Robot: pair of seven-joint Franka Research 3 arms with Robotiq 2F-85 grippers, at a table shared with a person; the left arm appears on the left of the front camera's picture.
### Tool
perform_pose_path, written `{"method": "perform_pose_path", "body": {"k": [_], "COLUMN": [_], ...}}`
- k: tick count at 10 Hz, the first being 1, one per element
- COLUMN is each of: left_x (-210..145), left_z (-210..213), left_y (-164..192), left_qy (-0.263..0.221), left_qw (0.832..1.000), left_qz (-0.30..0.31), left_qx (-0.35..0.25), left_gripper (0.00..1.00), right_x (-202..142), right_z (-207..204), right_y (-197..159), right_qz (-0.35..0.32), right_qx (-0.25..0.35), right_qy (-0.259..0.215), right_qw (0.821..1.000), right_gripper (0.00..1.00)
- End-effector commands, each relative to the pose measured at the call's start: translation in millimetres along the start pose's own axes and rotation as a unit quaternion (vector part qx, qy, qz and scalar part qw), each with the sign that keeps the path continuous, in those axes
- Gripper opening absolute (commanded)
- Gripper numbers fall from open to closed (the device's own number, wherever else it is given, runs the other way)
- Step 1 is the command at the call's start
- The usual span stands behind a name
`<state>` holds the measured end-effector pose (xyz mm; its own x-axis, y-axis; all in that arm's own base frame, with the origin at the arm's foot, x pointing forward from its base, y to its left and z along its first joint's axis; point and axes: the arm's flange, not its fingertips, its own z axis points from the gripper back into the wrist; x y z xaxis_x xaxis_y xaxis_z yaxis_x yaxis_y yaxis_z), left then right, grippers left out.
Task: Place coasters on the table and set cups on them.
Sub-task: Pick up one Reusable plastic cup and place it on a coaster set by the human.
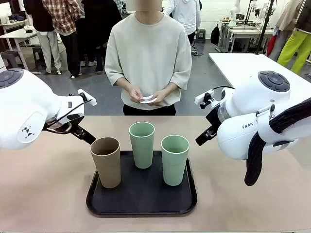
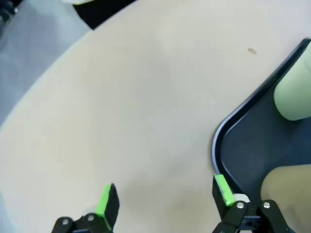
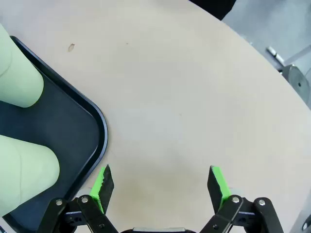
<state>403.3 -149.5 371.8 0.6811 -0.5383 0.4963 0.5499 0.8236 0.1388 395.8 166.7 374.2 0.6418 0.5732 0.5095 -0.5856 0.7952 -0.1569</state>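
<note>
The only legible print is "FRAN" in dark letters on the right arm's glossy white shell; the rest of the word is hidden.

A black rectangular tray with rounded corners and a raised rim (image 1: 141, 206) lies on the matte beige-pink table (image 1: 43, 194). Three tall, tapered, handleless matte cups stand upright on the tray: a tan-brown cup (image 1: 106, 162) at its left edge, one pale green cup (image 1: 142, 144) at its far side and another pale green cup (image 1: 175, 160) at its right.

Beyond the tray, a person's hand (image 1: 134, 94) and its fellow hold small white lacy-edged coasters (image 1: 147, 99).

The left gripper (image 2: 164, 191), green pads spread wide, holds nothing, with one finger by the tray's corner. The right gripper (image 3: 160, 177) also gapes empty over bare table just beside the tray's other side.
</note>
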Motion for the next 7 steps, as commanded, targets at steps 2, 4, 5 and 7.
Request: {"method": "perform_pose_path", "body": {"k": [2,4,5,7], "left_x": [0.0,0.0,0.0,0.0], "left_z": [0.0,0.0,0.0,0.0], "left_y": [-0.1,-0.1,-0.1,-0.1], "left_qy": [0.0,0.0,0.0,0.0], "left_qw": [1.0,1.0,1.0,1.0], "left_qz": [0.0,0.0,0.0,0.0], "left_qx": [0.0,0.0,0.0,0.0], "left_gripper": [1.0,1.0,1.0,1.0], "right_x": [0.0,0.0,0.0,0.0], "right_z": [0.0,0.0,0.0,0.0], "right_y": [0.0,0.0,0.0,0.0], "right_qz": [0.0,0.0,0.0,0.0], "right_qx": [0.0,0.0,0.0,0.0], "right_qy": [0.0,0.0,0.0,0.0], "right_qw": [1.0,1.0,1.0,1.0], "right_gripper": [1.0,1.0,1.0,1.0]}}
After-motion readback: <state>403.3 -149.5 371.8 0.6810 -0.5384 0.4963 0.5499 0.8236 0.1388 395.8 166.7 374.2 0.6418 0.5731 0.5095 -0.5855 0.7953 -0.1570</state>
